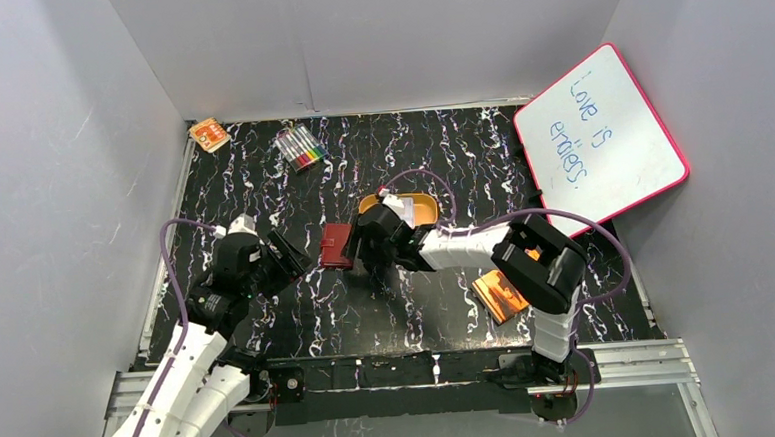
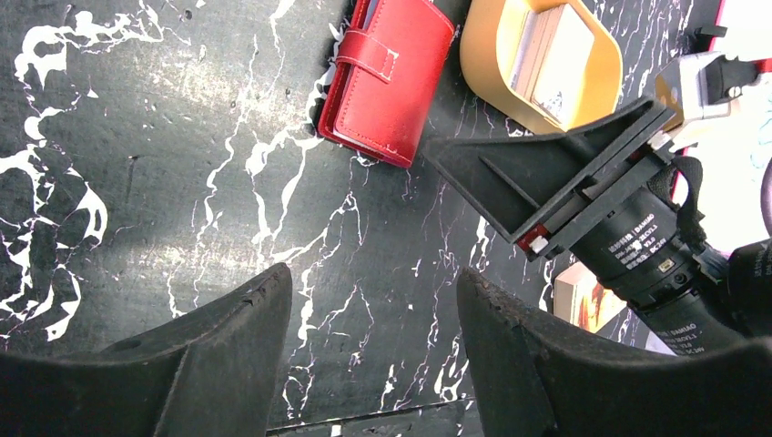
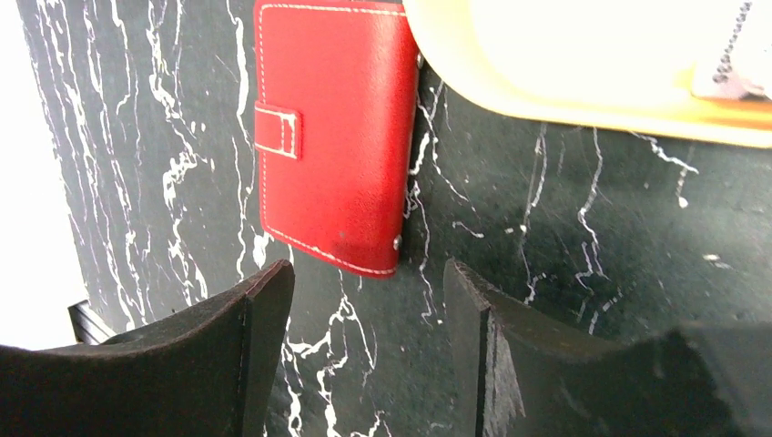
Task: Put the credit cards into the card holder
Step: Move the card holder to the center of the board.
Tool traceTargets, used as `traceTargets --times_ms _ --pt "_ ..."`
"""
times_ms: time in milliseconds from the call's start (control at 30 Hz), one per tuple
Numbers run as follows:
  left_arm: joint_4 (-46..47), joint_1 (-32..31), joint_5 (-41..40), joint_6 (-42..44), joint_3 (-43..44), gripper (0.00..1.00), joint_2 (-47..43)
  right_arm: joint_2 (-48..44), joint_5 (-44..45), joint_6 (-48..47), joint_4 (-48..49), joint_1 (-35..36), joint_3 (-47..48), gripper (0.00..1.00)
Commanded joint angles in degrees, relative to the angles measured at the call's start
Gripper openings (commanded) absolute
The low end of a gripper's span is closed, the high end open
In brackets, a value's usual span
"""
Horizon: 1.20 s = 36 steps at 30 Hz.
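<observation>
The dark red card holder [image 1: 336, 245] lies closed on the black marbled table, its tab [image 3: 278, 132] fastened. It also shows in the left wrist view [image 2: 387, 77] and the right wrist view [image 3: 332, 137]. A stack of pale credit cards [image 2: 549, 56] lies inside the orange oval tin [image 2: 482, 64] right beside the holder. My left gripper [image 1: 290, 256] is open and empty, left of the holder, its tips [image 2: 373, 278] over bare table. My right gripper [image 1: 370, 247] is open and empty, just right of the holder, its tips [image 3: 369, 273] just short of the holder's near corner.
The orange tin [image 1: 408, 209] stands just off the holder's far right corner. An orange booklet [image 1: 498, 295] lies under the right arm. A pink-framed whiteboard [image 1: 599, 132] leans at the back right. A bundle of markers [image 1: 300, 146] and a small orange box [image 1: 209, 135] lie at the back left.
</observation>
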Motion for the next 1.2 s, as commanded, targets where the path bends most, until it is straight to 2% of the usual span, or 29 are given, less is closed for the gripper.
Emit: traceTargets --times_ms 0,433,733,1000,1167 --pt "-0.6 -0.7 -0.6 -0.3 -0.7 0.64 -0.7 1.7 3.1 1.4 -0.1 0.2 4.5 0.68" --pt "-0.7 -2.7 -2.5 -0.5 -0.9 0.64 -1.7 7.7 3.6 2.8 -4.7 0.8 9.0 0.62" --pt "-1.2 -4.7 -4.2 -1.2 -1.1 0.64 -2.4 7.0 3.1 1.5 -5.9 1.4 7.5 0.36" --pt "-0.4 -5.1 -2.7 -0.3 -1.1 0.64 -1.5 -4.7 3.8 -1.0 -5.9 1.5 -4.7 0.26" --pt "4.3 -5.2 6.1 2.7 -2.0 0.63 1.4 -18.5 3.2 -1.8 -5.9 1.6 -17.7 0.25"
